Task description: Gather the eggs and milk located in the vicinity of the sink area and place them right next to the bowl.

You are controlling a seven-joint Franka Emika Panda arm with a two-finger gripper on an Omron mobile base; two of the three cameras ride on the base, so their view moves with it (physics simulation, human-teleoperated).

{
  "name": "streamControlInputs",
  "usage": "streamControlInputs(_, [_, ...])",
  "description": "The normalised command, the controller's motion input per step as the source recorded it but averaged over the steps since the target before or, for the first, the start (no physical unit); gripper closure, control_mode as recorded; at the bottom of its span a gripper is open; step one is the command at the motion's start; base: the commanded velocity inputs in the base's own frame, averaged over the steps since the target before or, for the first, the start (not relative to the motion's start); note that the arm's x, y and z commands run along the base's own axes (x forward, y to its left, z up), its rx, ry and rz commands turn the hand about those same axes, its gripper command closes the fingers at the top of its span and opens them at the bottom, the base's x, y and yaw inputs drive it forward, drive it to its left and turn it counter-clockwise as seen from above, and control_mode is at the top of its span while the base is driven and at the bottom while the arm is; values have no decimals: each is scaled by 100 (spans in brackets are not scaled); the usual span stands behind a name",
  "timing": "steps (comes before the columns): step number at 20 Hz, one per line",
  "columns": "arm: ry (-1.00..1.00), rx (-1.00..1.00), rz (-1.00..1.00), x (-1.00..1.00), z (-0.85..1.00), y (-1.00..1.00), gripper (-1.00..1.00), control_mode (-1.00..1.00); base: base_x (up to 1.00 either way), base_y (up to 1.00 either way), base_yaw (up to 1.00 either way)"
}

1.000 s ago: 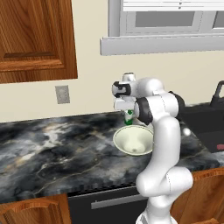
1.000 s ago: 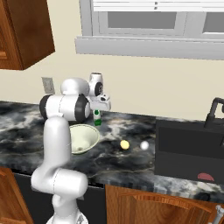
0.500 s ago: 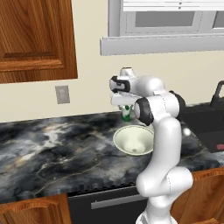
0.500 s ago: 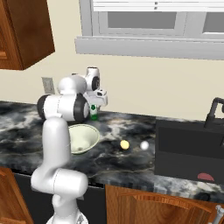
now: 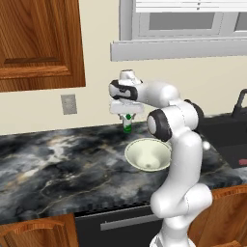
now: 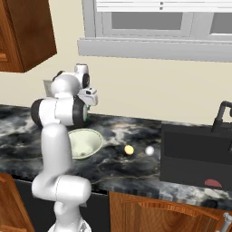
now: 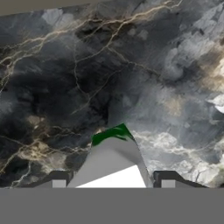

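The fingers [image 7: 111, 183] stand either side of the milk [image 7: 114, 164] in the hand view, one dark tip at each flank of the white carton with its green base pointing away toward the marbled surface below — they pinch it across its width. In the left base view the milk [image 5: 127, 123] hangs under the white hand, its green band lowest, just above the dark marbled desk [image 5: 58, 164] and close to the back wall; whether the base touches the desk or clears it slightly cannot be told.

Just in front of the carton and a little to its right sits the bowl [image 5: 147, 155], pale cream-green and glossy, upright on the desk, partly hidden by the arm's forearm. In the right base view the bowl [image 6: 86, 142] shows beside the arm's column.

Farther toward the sink lie the eggs — a yellowish egg [image 6: 129, 150] and a paler egg [image 6: 149, 150] near each other on the desk, between the bowl and the dark sink [image 6: 195, 154]. A dark faucet [image 6: 222, 115] rises behind the sink, and a window sill [image 6: 154, 47] runs along the wall above.
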Motion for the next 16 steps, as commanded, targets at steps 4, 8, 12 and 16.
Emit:
streamControlInputs(4, [0, 0, 0, -77, 23, 74, 100, -100, 0, 0, 0])
streamControlInputs(8, [0, 0, 0, -82, 8, 64, 100, -100, 0, 0, 0])
streamControlInputs(12, [4, 0, 0, -84, -3, 25, 100, -100, 0, 0, 0])
streamControlInputs(16, [3, 0, 0, -76, 1, 13, 100, -100, 0, 0, 0])
